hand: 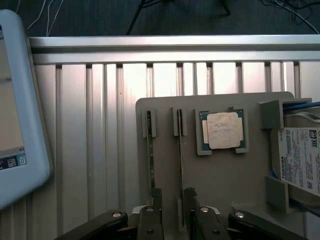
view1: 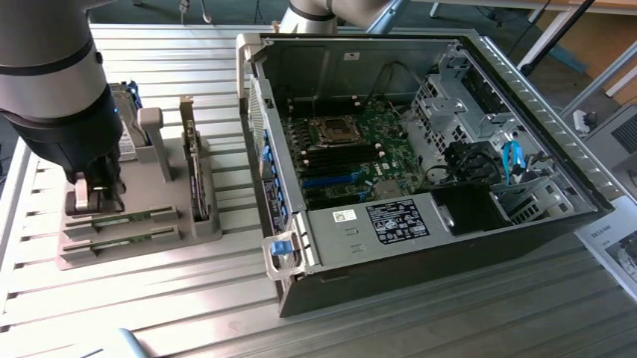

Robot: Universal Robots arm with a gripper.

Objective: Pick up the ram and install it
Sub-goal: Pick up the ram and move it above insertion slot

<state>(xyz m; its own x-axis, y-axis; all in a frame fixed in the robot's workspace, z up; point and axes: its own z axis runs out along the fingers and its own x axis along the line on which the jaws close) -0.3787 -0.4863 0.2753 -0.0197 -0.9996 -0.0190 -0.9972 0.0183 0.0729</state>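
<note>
Two green ram sticks stand on edge in slots of a grey holder (hand: 225, 175). One ram stick (hand: 180, 150) runs in between my fingers; the other ram stick (hand: 150, 155) lies just beside it. My gripper (hand: 172, 207) is open, down at one end of the sticks and straddling the first one without closing on it. In the exterior view the gripper (view1: 95, 200) hangs low over the holder (view1: 149, 239) on the exterior view's left, with the sticks (view1: 121, 219) just below it. The open computer case (view1: 418, 149) shows its motherboard with memory slots (view1: 333, 160).
The holder also carries a square silver processor chip (hand: 222, 130) and a hard drive with a white label (hand: 300, 160). A white-framed device (hand: 20, 110) lies beside the holder. An upright card (view1: 199, 186) stands at the holder's case-side edge. A printed sheet (view1: 612, 242) lies by the case.
</note>
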